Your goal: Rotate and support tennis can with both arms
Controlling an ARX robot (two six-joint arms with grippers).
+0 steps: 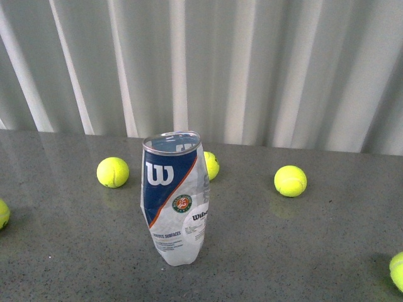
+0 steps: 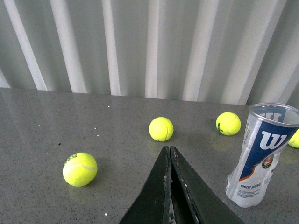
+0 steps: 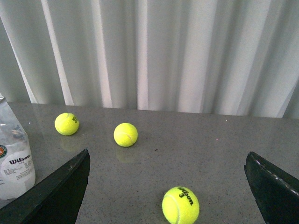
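Note:
The tennis can (image 1: 175, 198) stands upright in the middle of the grey table, clear and crumpled, with a silver rim and a navy-and-white W label. No arm shows in the front view. In the left wrist view the can (image 2: 259, 154) stands off to one side of my left gripper (image 2: 169, 149), whose fingers are pressed together with nothing between them. In the right wrist view my right gripper (image 3: 168, 161) is wide open, and only an edge of the can (image 3: 14, 156) shows beyond one finger (image 3: 70, 179).
Yellow-green tennis balls lie scattered on the table (image 1: 302, 245): one (image 1: 113, 172) left of the can, one (image 1: 210, 165) behind it, one (image 1: 290, 180) to the right, others at both edges. A ball (image 3: 180, 205) lies on the table beyond the open right fingers. A white pleated curtain (image 1: 252, 63) backs the table.

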